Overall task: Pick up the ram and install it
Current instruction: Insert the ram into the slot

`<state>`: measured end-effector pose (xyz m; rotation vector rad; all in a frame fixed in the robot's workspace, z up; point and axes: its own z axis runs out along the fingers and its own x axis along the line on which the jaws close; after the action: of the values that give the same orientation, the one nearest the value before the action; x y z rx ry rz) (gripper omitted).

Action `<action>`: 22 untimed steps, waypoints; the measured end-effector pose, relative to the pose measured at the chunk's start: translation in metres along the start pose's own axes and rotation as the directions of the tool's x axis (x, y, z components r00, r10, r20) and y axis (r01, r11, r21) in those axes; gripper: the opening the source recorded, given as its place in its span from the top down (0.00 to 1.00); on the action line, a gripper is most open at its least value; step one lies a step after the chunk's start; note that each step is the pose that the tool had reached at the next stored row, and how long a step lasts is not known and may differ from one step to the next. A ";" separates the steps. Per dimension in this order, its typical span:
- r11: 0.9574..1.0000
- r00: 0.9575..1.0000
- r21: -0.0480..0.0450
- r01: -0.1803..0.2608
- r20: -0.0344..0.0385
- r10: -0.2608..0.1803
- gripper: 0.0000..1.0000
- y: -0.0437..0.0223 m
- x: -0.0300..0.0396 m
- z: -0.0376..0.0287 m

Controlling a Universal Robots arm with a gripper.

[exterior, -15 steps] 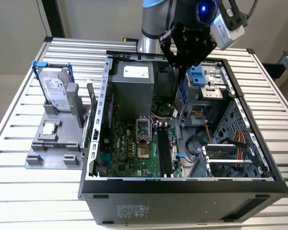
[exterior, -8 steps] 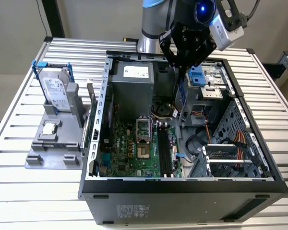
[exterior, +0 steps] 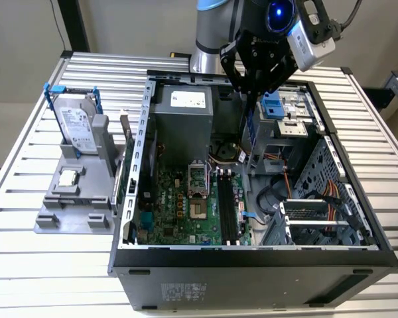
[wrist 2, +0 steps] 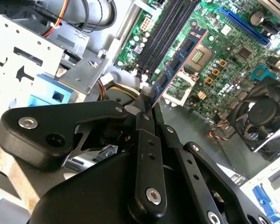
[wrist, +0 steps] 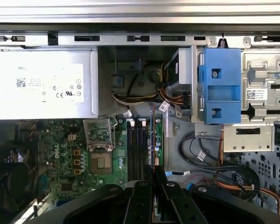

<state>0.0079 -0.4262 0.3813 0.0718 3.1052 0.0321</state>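
My gripper (exterior: 250, 99) is shut on the ram (exterior: 250, 130), a thin dark bluish stick that hangs on edge over the open computer case (exterior: 146, 106). It is above the motherboard (exterior: 179, 205), at the far end of the long black slots (exterior: 227, 205), and apart from them. In the second wrist view the ram (wrist 2: 178, 63) sticks out from between my black fingers (wrist 2: 144, 116) over the slots (wrist 2: 168, 28). Seen edge-on in the first wrist view, the ram (wrist: 153, 135) lines up beside the slots (wrist: 136, 149), just past my gripper (wrist: 154, 171).
A grey power supply (exterior: 182, 126) and a blue drive bracket (wrist: 219, 86) flank the ram. Cables (wrist: 210, 161) and a fan (wrist 2: 263, 114) crowd the case. On the exterior view's left, a grey stand (exterior: 73, 205) holds a hard drive (exterior: 76, 126) and a square chip (exterior: 67, 177).
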 end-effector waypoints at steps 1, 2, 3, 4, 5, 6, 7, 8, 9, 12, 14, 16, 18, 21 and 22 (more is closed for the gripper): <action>1.000 1.000 0.000 -0.001 0.000 0.001 1.00 0.0000 0.0000 0.0000; 1.000 1.000 0.000 -0.001 0.000 0.001 1.00 0.0000 0.0000 0.0000; 1.000 1.000 0.000 -0.001 0.000 0.001 1.00 0.0000 0.0000 0.0000; 1.000 1.000 0.000 -0.001 0.000 0.001 1.00 0.0000 0.0000 0.0001; 1.000 1.000 0.000 -0.001 0.000 0.001 1.00 0.0000 0.0000 0.0001; 1.000 1.000 0.000 -0.001 0.000 0.001 1.00 0.0000 0.0000 0.0002; 1.000 1.000 0.000 -0.001 0.000 0.001 1.00 0.0001 0.0000 0.0004; 1.000 1.000 0.000 -0.001 0.000 0.001 1.00 0.0000 0.0000 0.0008; 1.000 1.000 0.000 -0.001 0.000 0.001 1.00 0.0000 0.0000 0.0011; 1.000 1.000 0.000 -0.001 0.000 0.001 1.00 0.0000 0.0001 0.0023; 1.000 1.000 0.000 -0.001 0.000 0.001 1.00 0.0000 0.0001 0.0033; 1.000 1.000 0.000 -0.001 0.000 0.001 1.00 0.0000 0.0001 0.0042; 1.000 1.000 0.000 -0.001 0.000 0.001 1.00 -0.0001 0.0002 0.0050; 1.000 1.000 0.000 -0.001 0.000 0.001 1.00 -0.0001 0.0002 0.0062; 1.000 1.000 0.000 -0.001 0.000 0.001 1.00 -0.0001 0.0002 0.0066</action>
<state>0.0080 -0.4261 0.3748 0.0728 3.1051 0.0314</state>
